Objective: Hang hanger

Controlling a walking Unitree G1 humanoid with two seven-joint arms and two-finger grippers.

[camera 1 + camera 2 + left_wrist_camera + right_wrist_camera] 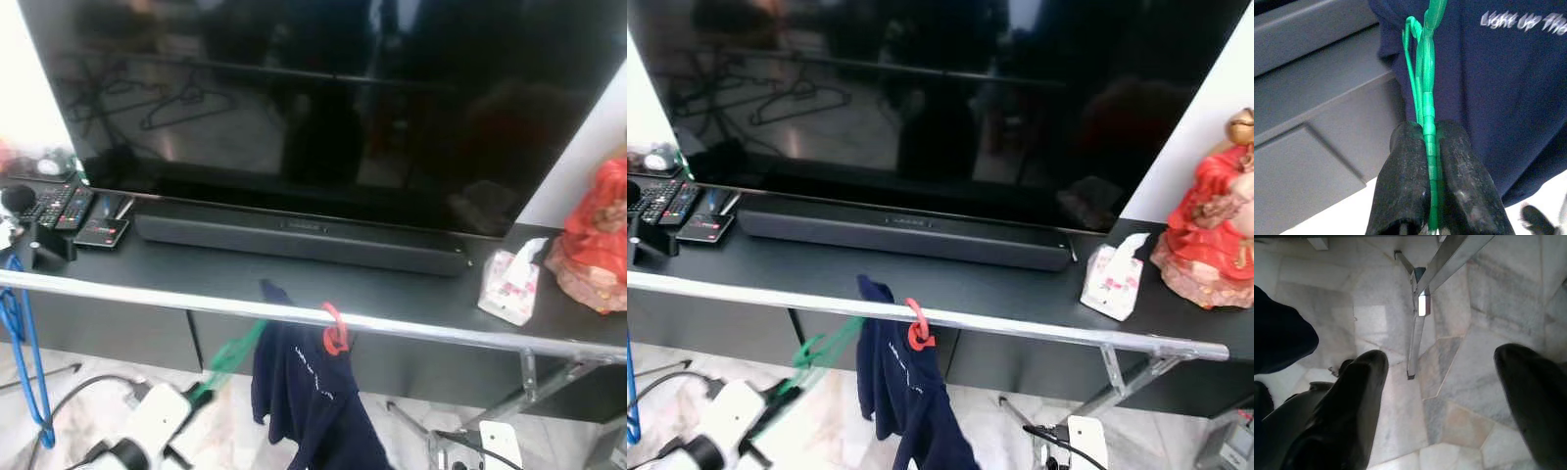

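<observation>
Left gripper pinches a thin green plastic hanger, low and just left of the navy shirt hung by a red hook on the shiny metal rail. Right gripper spread over marble floor.

The two head cameras look forward and down from just before the silver rail at a dark television on a low cabinet beyond; both share rail, screen and hanging navy shirt, the right eye taking in more of the red figurine at far right; the left wrist camera sits very near the shirt, facing it along its left gripper; the right wrist camera faces down at marble floor, past the right gripper.
</observation>
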